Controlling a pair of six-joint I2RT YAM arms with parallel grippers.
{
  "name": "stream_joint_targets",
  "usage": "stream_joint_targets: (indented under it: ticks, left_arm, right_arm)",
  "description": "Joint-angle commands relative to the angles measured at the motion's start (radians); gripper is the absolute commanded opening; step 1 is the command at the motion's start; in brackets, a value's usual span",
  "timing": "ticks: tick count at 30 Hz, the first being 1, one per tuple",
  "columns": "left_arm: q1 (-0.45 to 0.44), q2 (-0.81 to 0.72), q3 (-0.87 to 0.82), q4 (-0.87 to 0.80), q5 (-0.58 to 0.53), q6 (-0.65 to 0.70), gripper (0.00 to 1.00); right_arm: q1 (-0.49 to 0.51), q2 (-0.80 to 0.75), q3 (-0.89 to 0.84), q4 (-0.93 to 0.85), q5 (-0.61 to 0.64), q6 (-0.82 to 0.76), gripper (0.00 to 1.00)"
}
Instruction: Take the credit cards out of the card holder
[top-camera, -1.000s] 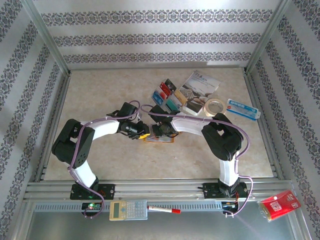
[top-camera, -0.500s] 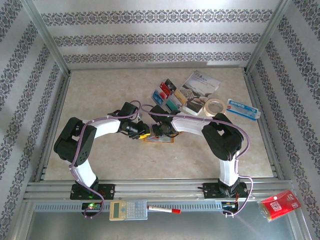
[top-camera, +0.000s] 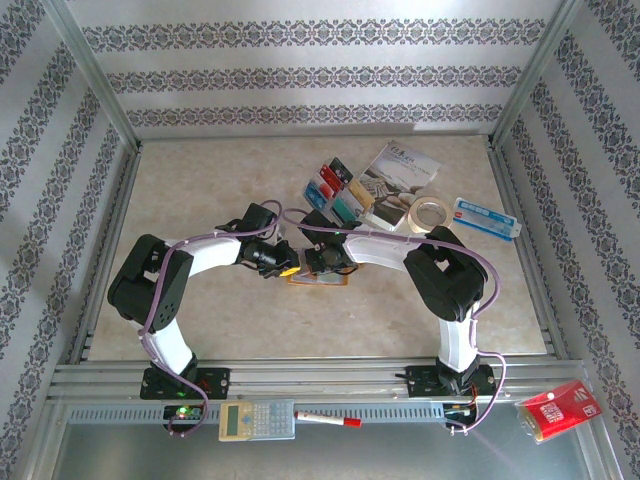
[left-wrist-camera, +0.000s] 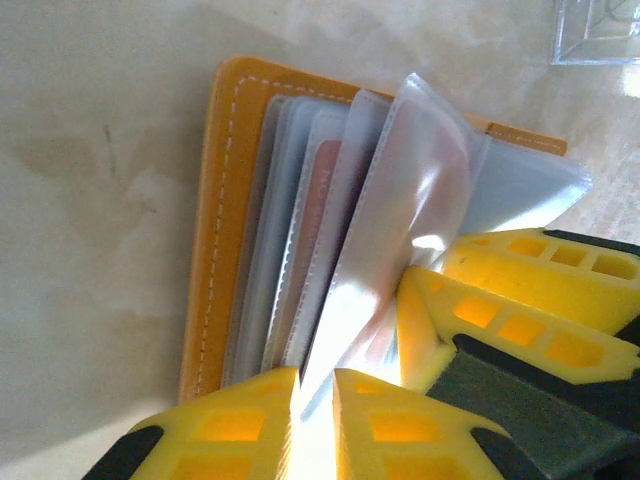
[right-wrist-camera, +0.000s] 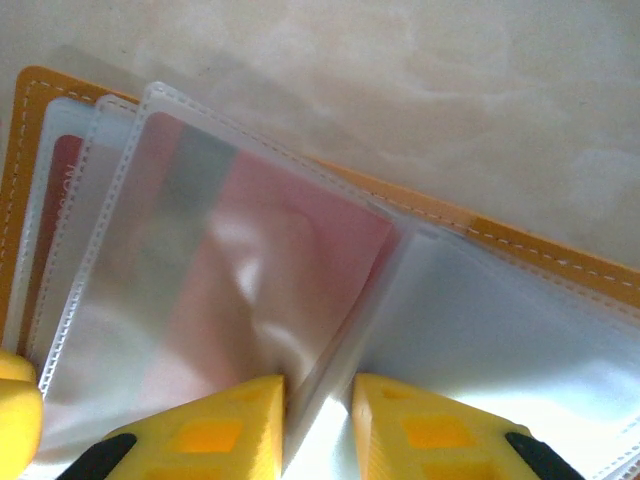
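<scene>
I am working at the card holder (left-wrist-camera: 213, 200), which is lying open on the table (top-camera: 200, 190), orange cover down, with its clear sleeves (left-wrist-camera: 300, 250) fanning up from it. My left gripper (left-wrist-camera: 314, 388) is sitting at one edge of the holder. Its fingers are narrowed almost to touching, and they are pinching one sleeve leaf between them. My right gripper (right-wrist-camera: 320, 395) is sitting at the holder's neighbouring edge, fingers narrow too, with a second leaf running between them. I am reading that as a pinch as well, though it is looking a little looser than my left.

A reddish card (right-wrist-camera: 290, 260) is showing through the sleeve just beside my right fingers, so the holder is not yet emptied. Several credit cards (top-camera: 335, 188) are lying face up beyond the holder's far side, apart from it.

I am judging this to be mid-task: I am spreading the leaves to open up the pocket with the reddish card. The next move is calling for one gripper to be holding the sleeve down. The other would be letting go, finding the card's free edge at the pocket mouth and drawing it out along the pocket, not against the stitched seam.
</scene>
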Motion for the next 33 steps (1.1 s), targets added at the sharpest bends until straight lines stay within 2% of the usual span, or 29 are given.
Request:
stream_joint_targets:
  ticks: [1, 6, 10, 14, 19, 26, 33]
  left_arm:
    - [-0.014, 0.003, 0.013, 0.011, 0.041, 0.007, 0.18]
    - [-0.014, 0.002, 0.020, -0.024, 0.002, 0.022, 0.21]
    - [-0.015, -0.006, 0.030, -0.089, -0.084, 0.044, 0.22]
    - [-0.015, 0.009, 0.031, -0.063, -0.030, 0.034, 0.22]
    - [-0.027, 0.037, 0.042, -0.036, 0.038, 0.035, 0.22]
    - [-0.037, 0.043, 0.056, -0.037, 0.037, 0.037, 0.21]
    - [-0.035, 0.009, 0.055, -0.033, 0.008, 0.041, 0.20]
  right_arm:
    - [-0.022, 0.071, -0.057, -0.043, 0.012, 0.006, 0.27]
    - [-0.025, 0.071, -0.063, -0.038, 0.010, 0.009, 0.26]
    - [-0.030, 0.070, -0.070, -0.035, 0.012, 0.014, 0.26]
    - [-0.019, 0.074, -0.060, -0.053, 0.055, 0.001, 0.25]
    - [-0.017, 0.078, -0.054, -0.053, 0.049, -0.003, 0.25]
    - [-0.021, 0.074, -0.056, -0.046, 0.037, 0.003, 0.25]
    - [-0.051, 0.010, -0.068, 0.022, -0.058, 0.029, 0.25]
